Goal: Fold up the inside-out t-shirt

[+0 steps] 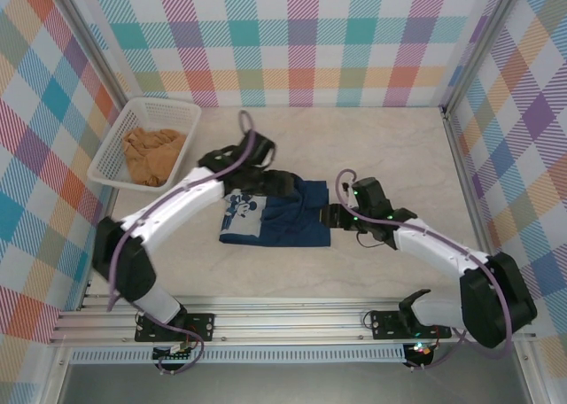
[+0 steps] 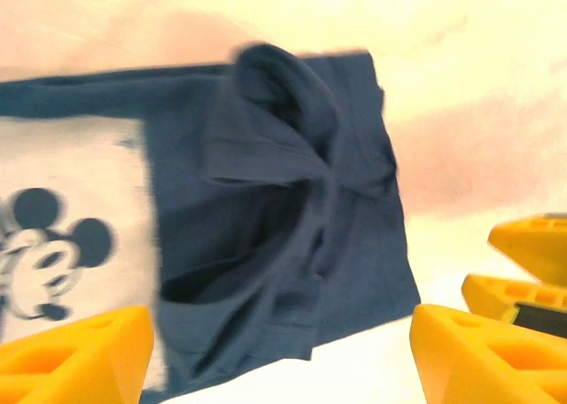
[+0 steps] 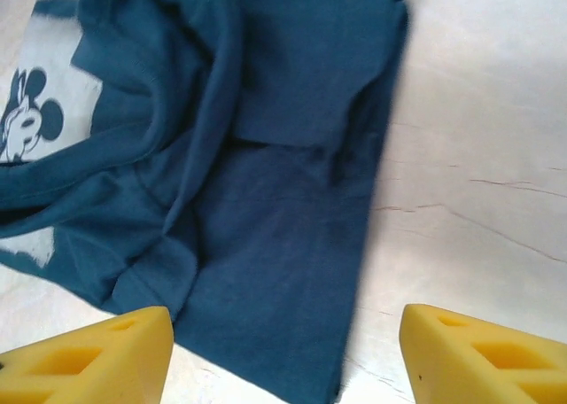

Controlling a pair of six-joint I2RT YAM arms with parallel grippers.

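Bunched navy t-shirt (image 2: 292, 218) is seen beneath spread, empty fingers (image 2: 71, 355) of left gripper (image 2: 283, 355) and right gripper (image 3: 283, 351); loose folds may be snagged by low passes

We hold our left arm (image 1: 168, 213) in a long bend from its base out over the inside-out t-shirt (image 1: 283, 225). Our left gripper (image 1: 285, 184) hangs above the shirt's far edge, its yellow fingers (image 2: 75, 355) spread wide with nothing between them. Our right arm (image 1: 434, 249) reaches in low from the shirt's right side. Our right gripper (image 1: 330, 214) is at the shirt's right edge, its fingers (image 3: 483, 351) parted too and gripping nothing.
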